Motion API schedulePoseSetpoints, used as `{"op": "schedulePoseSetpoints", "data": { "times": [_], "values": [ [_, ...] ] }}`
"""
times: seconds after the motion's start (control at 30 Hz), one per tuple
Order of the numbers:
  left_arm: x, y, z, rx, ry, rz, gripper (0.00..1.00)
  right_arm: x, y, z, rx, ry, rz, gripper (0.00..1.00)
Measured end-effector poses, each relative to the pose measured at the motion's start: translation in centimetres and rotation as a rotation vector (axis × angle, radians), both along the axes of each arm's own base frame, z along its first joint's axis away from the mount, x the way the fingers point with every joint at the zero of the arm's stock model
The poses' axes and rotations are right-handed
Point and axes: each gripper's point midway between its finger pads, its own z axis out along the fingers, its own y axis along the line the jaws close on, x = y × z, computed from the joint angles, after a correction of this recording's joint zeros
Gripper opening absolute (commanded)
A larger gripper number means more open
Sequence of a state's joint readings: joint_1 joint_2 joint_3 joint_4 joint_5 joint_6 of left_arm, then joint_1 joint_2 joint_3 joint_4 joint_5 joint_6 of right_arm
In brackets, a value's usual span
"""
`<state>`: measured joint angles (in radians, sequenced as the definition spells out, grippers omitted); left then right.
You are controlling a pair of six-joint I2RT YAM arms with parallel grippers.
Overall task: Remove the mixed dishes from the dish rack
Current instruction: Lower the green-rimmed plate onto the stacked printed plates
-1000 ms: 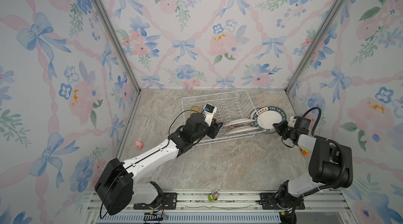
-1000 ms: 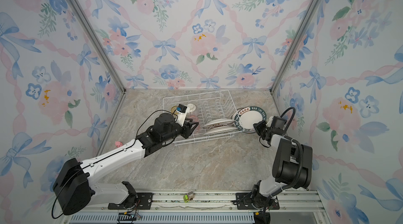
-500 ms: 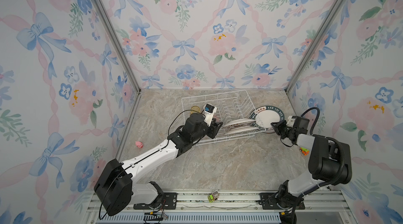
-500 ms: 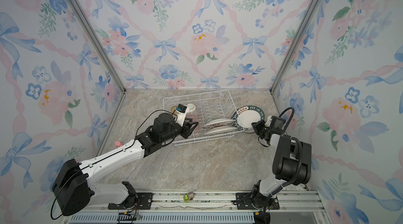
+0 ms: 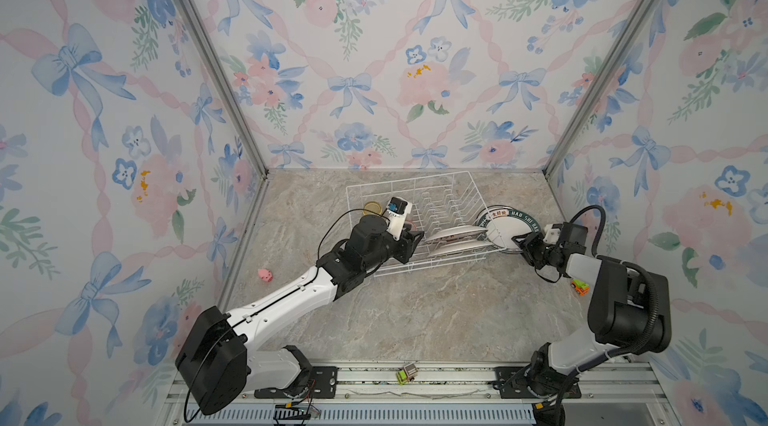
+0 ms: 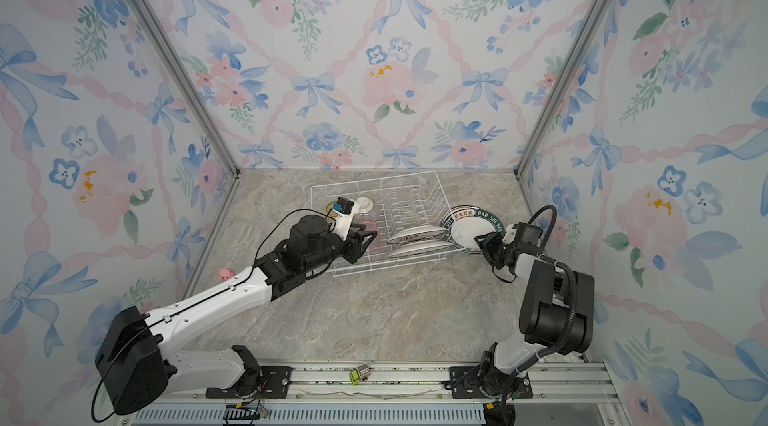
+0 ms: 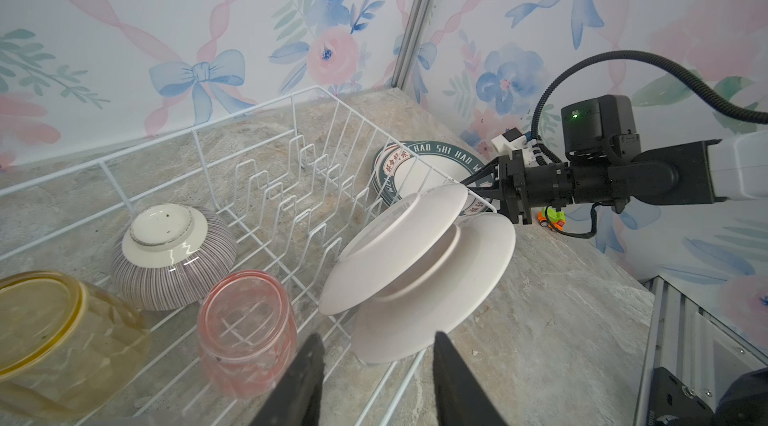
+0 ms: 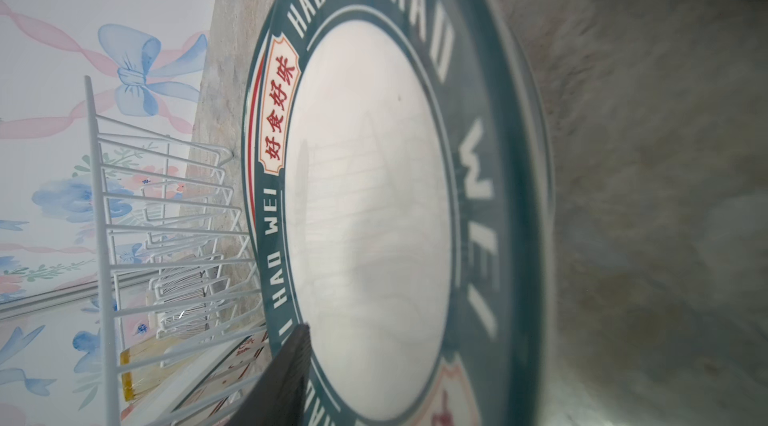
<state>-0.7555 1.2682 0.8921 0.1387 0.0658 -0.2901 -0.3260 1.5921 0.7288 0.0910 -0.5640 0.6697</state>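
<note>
The white wire dish rack [image 5: 407, 179] holds two plates [image 7: 399, 249] leaning in its slots, an upturned ribbed bowl [image 7: 172, 253], a pink tumbler [image 7: 245, 320] and a yellow tumbler [image 7: 62, 328]. My left gripper [image 7: 378, 339] hovers open just short of the lower plate's edge, with nothing between its fingers. Outside the rack's right end, dark-rimmed lettered plates [image 5: 505, 228] lie stacked on the table. My right gripper [image 5: 519, 242] stands open at the stack's near rim, jaws on either side of it. In the right wrist view only one finger [image 8: 291, 366] shows, over the top plate [image 8: 370, 195].
A pink toy [image 5: 264, 275] lies by the left wall. A green and orange toy car [image 5: 580, 287] sits beside the right arm. Another small toy [image 5: 406, 373] rests on the front rail. Patterned walls close in on three sides.
My right gripper's jaws have parted at the lettered plate's rim, and that plate has settled slightly left and lower onto the stack. The left arm has shifted slightly, its gripper staying almost in place.
</note>
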Motion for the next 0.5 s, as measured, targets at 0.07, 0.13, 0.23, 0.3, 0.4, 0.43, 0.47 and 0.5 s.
{"op": "schedulePoseSetpoints", "data": {
  "times": [0.07,0.13,0.23,0.3,0.4,0.43,0.47,0.5],
  "values": [
    [-0.1,0.0,0.1,-0.002,-0.003,0.000,0.43,-0.4,-0.1,0.5,-0.030,0.004,0.010,0.54],
    [-0.2,0.1,0.1,-0.002,-0.003,-0.001,0.43,-0.8,-0.3,1.0,-0.060,0.008,0.017,0.56],
    [-0.3,0.1,-0.3,0.005,0.000,-0.001,0.43,-1.3,-0.5,1.4,-0.102,0.020,0.029,0.59],
    [-0.3,0.2,-0.5,0.008,0.003,-0.001,0.43,-1.5,-0.7,1.2,-0.123,0.037,0.034,0.60],
    [-0.3,0.2,-0.6,0.010,0.004,0.002,0.43,-2.0,-0.8,0.8,-0.139,0.067,0.041,0.61],
    [-0.3,0.2,-0.6,0.010,0.004,0.002,0.43,-2.2,-0.8,0.6,-0.145,0.075,0.044,0.62],
    [-0.3,0.2,-0.6,0.010,0.004,0.002,0.43,-2.3,-0.9,0.6,-0.153,0.083,0.046,0.63],
    [-0.3,0.2,-0.6,0.011,0.004,0.002,0.43,-2.4,-1.0,0.5,-0.161,0.093,0.049,0.63]
  ]
}}
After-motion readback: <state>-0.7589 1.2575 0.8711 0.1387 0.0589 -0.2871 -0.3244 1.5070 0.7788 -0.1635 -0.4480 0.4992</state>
